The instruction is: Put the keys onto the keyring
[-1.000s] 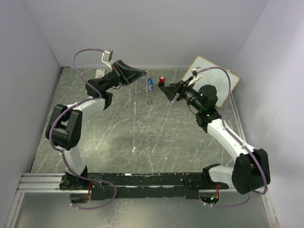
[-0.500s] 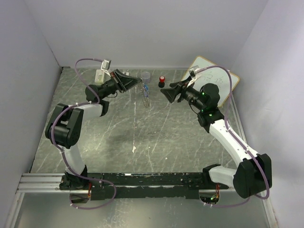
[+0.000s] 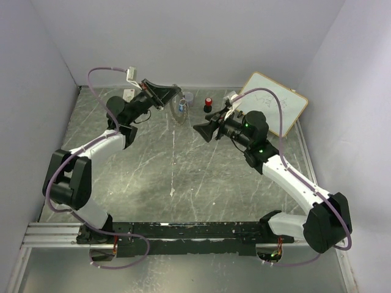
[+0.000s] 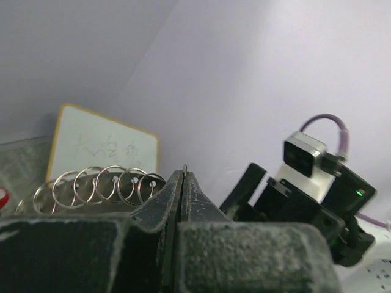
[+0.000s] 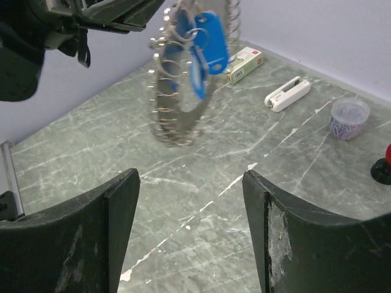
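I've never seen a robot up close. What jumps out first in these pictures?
A toothed metal keyring dangles above the marbled table, pinched by the left end effector, with bright blue keys at its top. The right end effector faces it, open, and a whiteboard sits at the far right.

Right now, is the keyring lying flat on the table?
No, the keyring hangs in the air from the shut left gripper, well above the table in the right wrist view.

A whiteboard (image 3: 273, 105), red knob (image 3: 209, 104) and clear cup (image 5: 349, 118) stand apart.
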